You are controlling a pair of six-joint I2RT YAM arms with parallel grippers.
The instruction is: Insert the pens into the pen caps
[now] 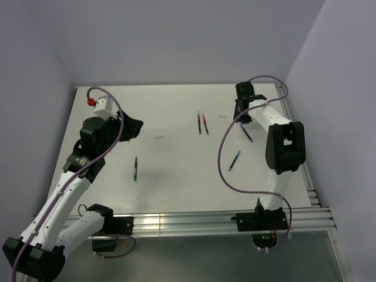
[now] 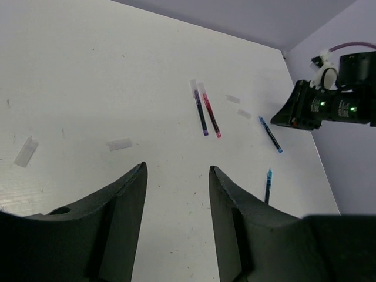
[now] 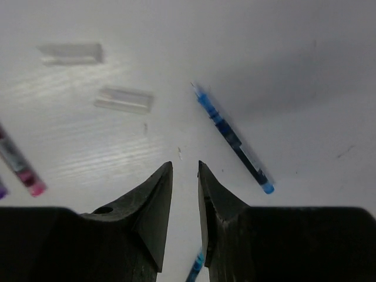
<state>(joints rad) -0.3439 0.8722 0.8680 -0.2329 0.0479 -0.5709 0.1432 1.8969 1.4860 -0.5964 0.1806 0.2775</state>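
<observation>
Left gripper (image 2: 176, 176) hangs over the left-centre of the table (image 1: 176, 188), its fingers partly open with nothing between them. Nearest of the pens is a green-tipped pen (image 1: 136, 168), which lies just near of it and runs near to far. On the right side a light blue pen (image 1: 234, 160) rests at a slant. Farther back a dark blue pen (image 3: 232, 138) lies slanted too, apart from the light blue one.

Ahead of the left gripper a pen cap (image 2: 119, 144) lies flat on the table, and a second cap (image 2: 26, 151) lies well apart from it.

Over the table just left of the dark blue pen, the right gripper (image 3: 185, 167) has its fingers drawn to a narrow slit. Bare table shows through the slit and nothing is pinched. Left of its tips lie a third cap (image 3: 124, 98) and, just beyond that, a fourth cap (image 3: 71, 53).

At the centre, toward the far side, a red pen (image 2: 209, 110) and a purple pen (image 2: 200, 108) lie side by side. Each has a pale clear section at its far end.
</observation>
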